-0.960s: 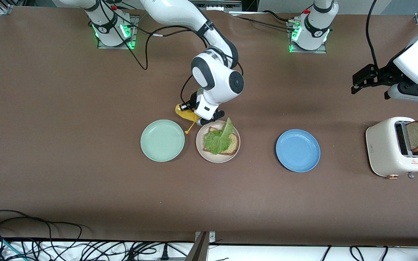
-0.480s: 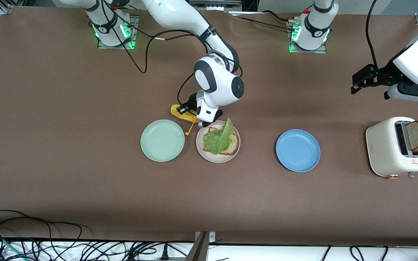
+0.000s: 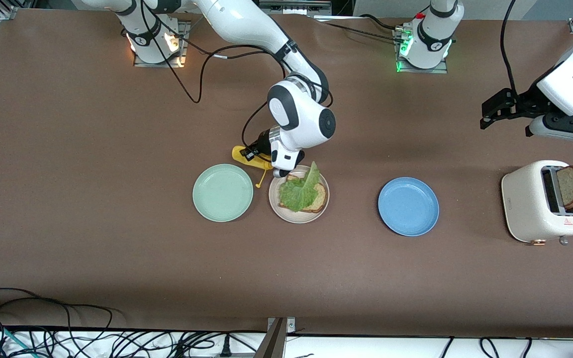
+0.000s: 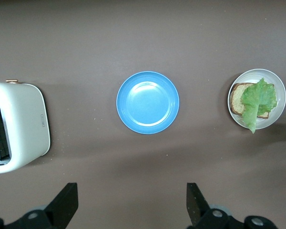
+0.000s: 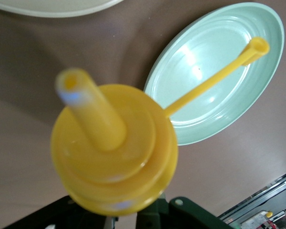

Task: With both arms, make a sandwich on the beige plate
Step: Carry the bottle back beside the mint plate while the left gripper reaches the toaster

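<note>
The beige plate (image 3: 274,206) holds one bread slice (image 3: 319,199) with a ruffled lettuce leaf (image 3: 299,193) on top, the leaf's tip hanging over the rim. My right gripper (image 3: 260,152) is shut on a yellow squeeze bottle (image 3: 244,155), held tilted just above the table beside that plate. In the right wrist view the yellow squeeze bottle (image 5: 114,152) fills the middle, nozzle open, its cap hanging on a strap (image 5: 214,78). My left gripper (image 3: 486,115) waits open and empty over the table near the toaster (image 3: 535,201). Another bread slice (image 3: 572,186) sticks up from the toaster.
A mint-green plate (image 3: 223,192) lies beside the beige one, toward the right arm's end. A blue plate (image 3: 408,206) lies between the beige plate and the toaster. Loose cables (image 3: 43,328) run along the table's front edge.
The right wrist has shifted slightly and the yellow bottle has swung a little toward the right arm's end of the table. The left arm has not moved.
</note>
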